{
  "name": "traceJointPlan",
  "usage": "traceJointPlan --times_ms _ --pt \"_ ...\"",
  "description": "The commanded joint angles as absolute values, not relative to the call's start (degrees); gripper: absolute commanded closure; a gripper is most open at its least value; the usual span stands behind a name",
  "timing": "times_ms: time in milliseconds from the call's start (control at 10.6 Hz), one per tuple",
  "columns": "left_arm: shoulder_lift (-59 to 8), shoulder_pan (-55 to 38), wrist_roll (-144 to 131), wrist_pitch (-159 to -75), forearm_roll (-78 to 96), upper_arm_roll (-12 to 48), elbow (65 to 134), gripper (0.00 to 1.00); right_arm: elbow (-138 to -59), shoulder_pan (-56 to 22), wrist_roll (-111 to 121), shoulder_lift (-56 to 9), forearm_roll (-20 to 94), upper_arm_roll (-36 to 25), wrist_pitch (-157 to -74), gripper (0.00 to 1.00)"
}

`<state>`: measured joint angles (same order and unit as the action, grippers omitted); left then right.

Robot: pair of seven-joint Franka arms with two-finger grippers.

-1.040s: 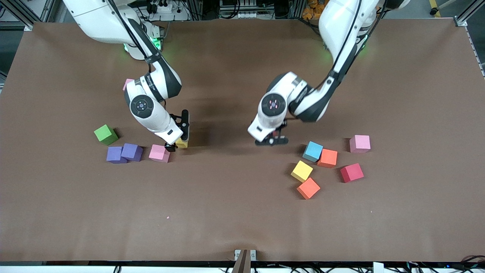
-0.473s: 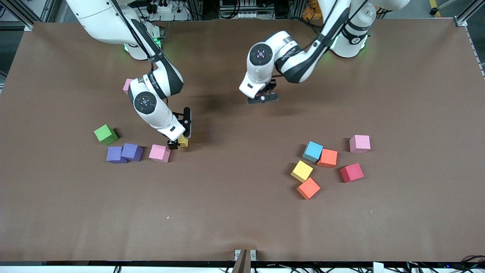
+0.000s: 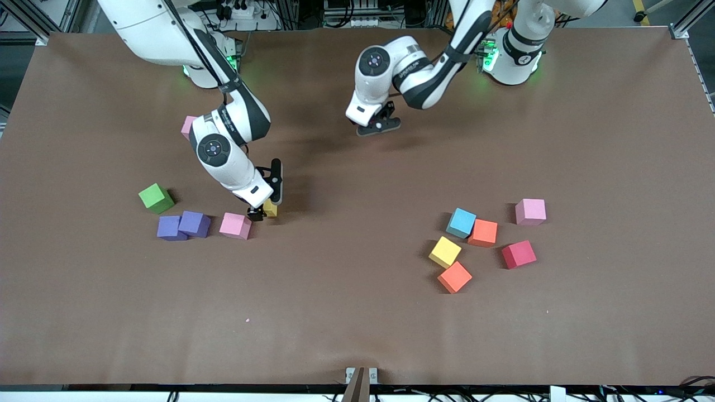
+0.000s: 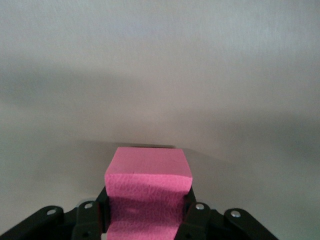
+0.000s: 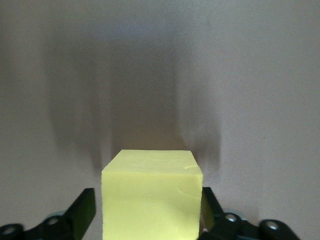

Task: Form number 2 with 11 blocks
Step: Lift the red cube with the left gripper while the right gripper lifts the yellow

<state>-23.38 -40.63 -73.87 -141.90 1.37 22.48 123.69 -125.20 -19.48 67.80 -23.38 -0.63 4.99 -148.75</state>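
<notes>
Brown matte bench, thirteen small matte foam cubes in all.

Right gripper is down at the bench, fingers apart either side of a yellow foam cube; a sliver of gap shows at one finger. In the way: a pink foam cube just beside it, toward the right arm's end. Past that come two touching purple cubes, then a green cube. Another pink cube is half hidden by the right arm.

Left gripper is up over bare bench, fingers clamped on a grainy pink cube.

Loose cluster toward the left arm's end:
- light blue cube
- two orange cubes
- second yellow cube
- red cube
- pale pink cube

Count: pink 4, yellow 2, orange 2, purple 2, and 1 each of green, blue, red.
</notes>
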Motion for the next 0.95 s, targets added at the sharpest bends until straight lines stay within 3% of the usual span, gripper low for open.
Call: traceJointPlan --times_ms 0,95,284,567,851 --pt "-23.46 -42.71 -74.62 -144.13 1.32 22.24 124.37 0.45 -125.25 -19.60 68.64 -24.08 -0.18 5.01 -150.21 0.35" --pt "-24.25 -42.71 -73.58 -146.14 1.32 22.24 124.37 0.45 -125.16 -19.43 68.56 -24.08 -0.18 5.01 -150.12 0.53" --pt "-25.31 -42.71 -68.84 -147.30 -0.17 22.24 124.37 0.45 -124.98 -18.98 68.56 -23.56 -0.18 4.92 -149.33 0.65" --pt "-27.42 -42.98 -67.76 -149.67 -3.58 22.24 124.19 0.45 -124.19 -18.72 68.64 -20.31 -0.18 4.92 -142.84 0.71" --pt "-28.47 -44.55 -68.02 -150.03 -7.64 22.24 123.67 0.43 -122.62 -18.46 68.03 -16.97 1.13 5.10 -136.52 0.69"
